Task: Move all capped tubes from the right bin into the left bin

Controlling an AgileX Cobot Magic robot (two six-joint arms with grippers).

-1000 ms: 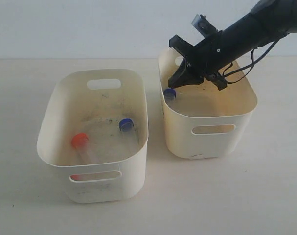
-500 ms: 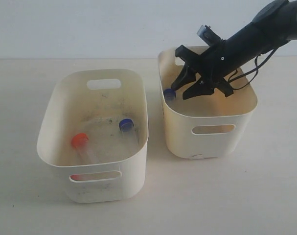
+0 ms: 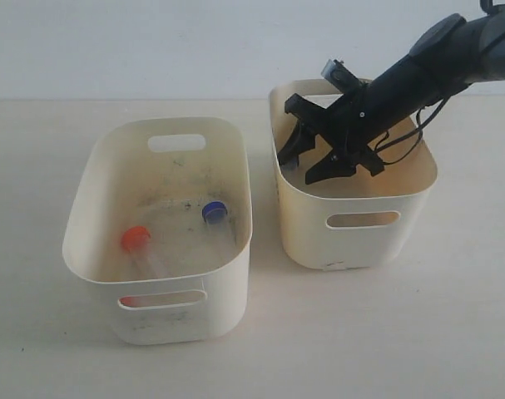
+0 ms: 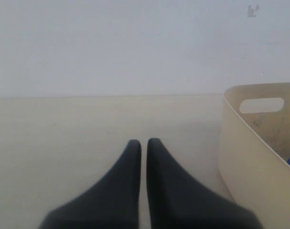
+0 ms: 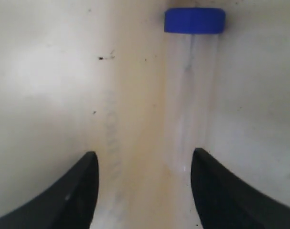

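My right gripper [image 3: 300,169] reaches down into the yellowish right bin [image 3: 302,224], open and holding nothing. In the right wrist view a clear capped tube [image 5: 191,95] with a blue cap lies on the bin floor ahead of the right gripper [image 5: 145,160], its clear end beside one fingertip [image 5: 199,160]. In the exterior view the gripper hides this tube. The smudged left bin [image 3: 227,291] holds an orange-capped tube [image 3: 137,241] and a blue-capped tube [image 3: 214,211]. My left gripper [image 4: 144,141] is shut and empty above the table, beside the left bin [image 4: 250,157].
Both bins stand side by side on a pale table [image 3: 402,332], a narrow gap between them. A light wall runs behind. The right arm [image 3: 418,75] slants in from the upper right over the right bin's far rim.
My right gripper has gone from shut to open and sunk lower into the right bin. The blue cap that showed beside it in the exterior view is now hidden.
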